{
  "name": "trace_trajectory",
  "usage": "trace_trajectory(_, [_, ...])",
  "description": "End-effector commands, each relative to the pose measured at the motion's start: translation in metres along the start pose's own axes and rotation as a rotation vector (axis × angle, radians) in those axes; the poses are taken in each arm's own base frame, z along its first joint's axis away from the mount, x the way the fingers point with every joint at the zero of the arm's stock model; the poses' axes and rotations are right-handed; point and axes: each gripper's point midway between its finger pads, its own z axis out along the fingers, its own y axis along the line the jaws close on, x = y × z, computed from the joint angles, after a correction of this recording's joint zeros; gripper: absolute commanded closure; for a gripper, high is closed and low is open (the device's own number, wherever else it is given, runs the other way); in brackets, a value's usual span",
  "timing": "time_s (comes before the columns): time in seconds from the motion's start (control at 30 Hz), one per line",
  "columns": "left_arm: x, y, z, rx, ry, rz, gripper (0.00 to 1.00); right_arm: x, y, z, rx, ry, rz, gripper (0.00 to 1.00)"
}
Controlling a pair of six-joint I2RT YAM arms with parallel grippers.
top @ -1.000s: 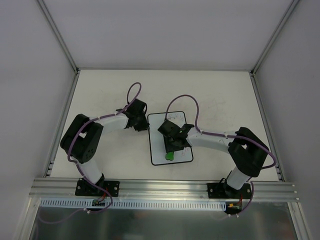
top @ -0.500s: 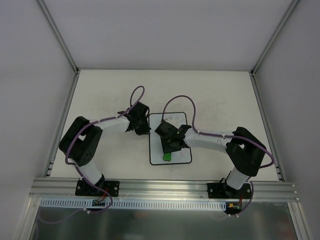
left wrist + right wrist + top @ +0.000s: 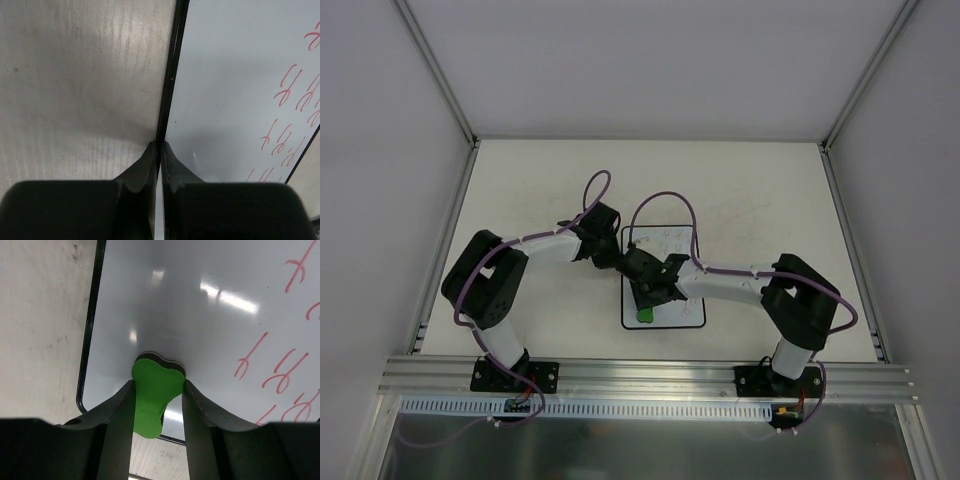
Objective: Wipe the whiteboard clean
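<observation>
The whiteboard (image 3: 684, 306) lies flat mid-table, white with a thin black border; it also shows in the left wrist view (image 3: 225, 100) and the right wrist view (image 3: 200, 305). Red scribbles (image 3: 277, 375) remain on its far part. My right gripper (image 3: 647, 297) (image 3: 158, 382) is shut on the green eraser (image 3: 645, 315) (image 3: 152, 390), whose dark pad presses on the board near its near-left corner. My left gripper (image 3: 616, 262) (image 3: 161, 145) is shut, its tips on the board's left black edge.
The cream tabletop (image 3: 540, 190) is scuffed, with faint red marks at the back right (image 3: 740, 215). Grey walls and aluminium posts enclose the table. A metal rail (image 3: 650, 375) runs along the near edge by the arm bases.
My right gripper has slid the eraser left across the board's near part. My left gripper has moved right, onto the board's left edge.
</observation>
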Motion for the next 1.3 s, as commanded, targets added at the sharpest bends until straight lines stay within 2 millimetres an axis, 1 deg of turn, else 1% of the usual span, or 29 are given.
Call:
trace_trajectory(0.0, [0.047, 0.055, 0.009, -0.183, 0.165, 0.02, 1.0, -0.005, -0.03, -0.014, 0.111, -0.051, 0.006, 1.0])
trace_trajectory(0.17, [0.048, 0.055, 0.008, -0.179, 0.172, 0.03, 1.0, -0.004, -0.063, -0.024, 0.198, -0.062, 0.049, 1.0])
trace_trajectory(0.2, [0.048, 0.056, 0.008, -0.18, 0.173, 0.027, 1.0, -0.004, -0.074, -0.024, 0.219, -0.057, 0.068, 1.0])
trace_trajectory(0.27, [0.047, 0.056, 0.008, -0.178, 0.175, 0.027, 1.0, 0.004, -0.089, -0.023, 0.235, -0.034, 0.104, 1.0])
trace_trajectory(0.3, [0.048, 0.058, 0.008, -0.18, 0.177, 0.023, 1.0, 0.005, -0.102, -0.021, 0.25, -0.022, 0.145, 1.0])
trace_trajectory(0.33, [0.048, 0.058, 0.008, -0.18, 0.177, 0.023, 1.0, 0.013, -0.111, -0.021, 0.251, -0.002, 0.171, 1.0])
trace_trajectory(0.37, [0.048, 0.058, 0.008, -0.179, 0.178, 0.023, 1.0, 0.015, -0.118, -0.021, 0.26, 0.006, 0.189, 1.0])
trace_trajectory(0.4, [0.048, 0.058, 0.008, -0.178, 0.179, 0.023, 1.0, 0.014, -0.131, -0.02, 0.274, 0.01, 0.231, 1.0])
trace_trajectory(0.47, [0.048, 0.058, 0.008, -0.177, 0.18, 0.021, 1.0, 0.023, -0.143, -0.02, 0.263, 0.037, 0.277, 1.0])
trace_trajectory(0.5, [0.047, 0.058, 0.008, -0.178, 0.179, 0.02, 1.0, 0.022, -0.151, -0.018, 0.265, 0.036, 0.315, 1.0])
trace_trajectory(0.57, [0.047, 0.058, 0.008, -0.178, 0.179, 0.022, 1.0, 0.03, -0.156, -0.017, 0.248, 0.058, 0.341, 1.0])
trace_trajectory(0.6, [0.048, 0.059, 0.008, -0.178, 0.181, 0.023, 1.0, 0.028, -0.159, -0.017, 0.244, 0.054, 0.358, 1.0])
trace_trajectory(0.67, [0.048, 0.058, 0.008, -0.175, 0.18, 0.023, 1.0, 0.029, -0.157, -0.015, 0.222, 0.059, 0.358, 1.0])
trace_trajectory(0.77, [0.047, 0.057, 0.008, -0.17, 0.183, 0.022, 1.0, 0.022, -0.14, -0.011, 0.139, 0.052, 0.347, 1.0])
trace_trajectory(0.8, [0.048, 0.056, 0.008, -0.17, 0.183, 0.024, 1.0, 0.015, -0.13, -0.01, 0.108, 0.036, 0.324, 1.0])
trace_trajectory(0.87, [0.047, 0.056, 0.008, -0.169, 0.182, 0.022, 1.0, 0.013, -0.119, -0.007, 0.092, 0.045, 0.29, 1.0])
trace_trajectory(0.9, [0.048, 0.056, 0.007, -0.169, 0.182, 0.024, 1.0, 0.011, -0.108, -0.007, 0.073, 0.045, 0.258, 1.0])
trace_trajectory(0.93, [0.048, 0.056, 0.007, -0.167, 0.181, 0.024, 1.0, 0.003, -0.098, -0.005, 0.054, 0.048, 0.238, 1.0])
trace_trajectory(1.0, [0.047, 0.056, 0.006, -0.167, 0.18, 0.024, 1.0, -0.003, -0.083, -0.003, 0.03, 0.05, 0.205, 1.0])
trace_trajectory(1.03, [0.047, 0.056, 0.007, -0.168, 0.179, 0.024, 1.0, -0.013, -0.073, -0.001, 0.016, 0.044, 0.19, 1.0])
trace_trajectory(1.13, [0.048, 0.056, 0.006, -0.166, 0.18, 0.028, 1.0, -0.022, -0.059, 0.004, 0.0, 0.049, 0.17, 1.0])
trace_trajectory(1.17, [0.047, 0.057, 0.006, -0.167, 0.179, 0.027, 1.0, -0.028, -0.054, 0.009, -0.004, 0.053, 0.168, 1.0])
trace_trajectory(1.27, [0.046, 0.057, 0.006, -0.167, 0.175, 0.031, 1.0, -0.03, -0.053, 0.015, 0.018, 0.071, 0.162, 1.0])
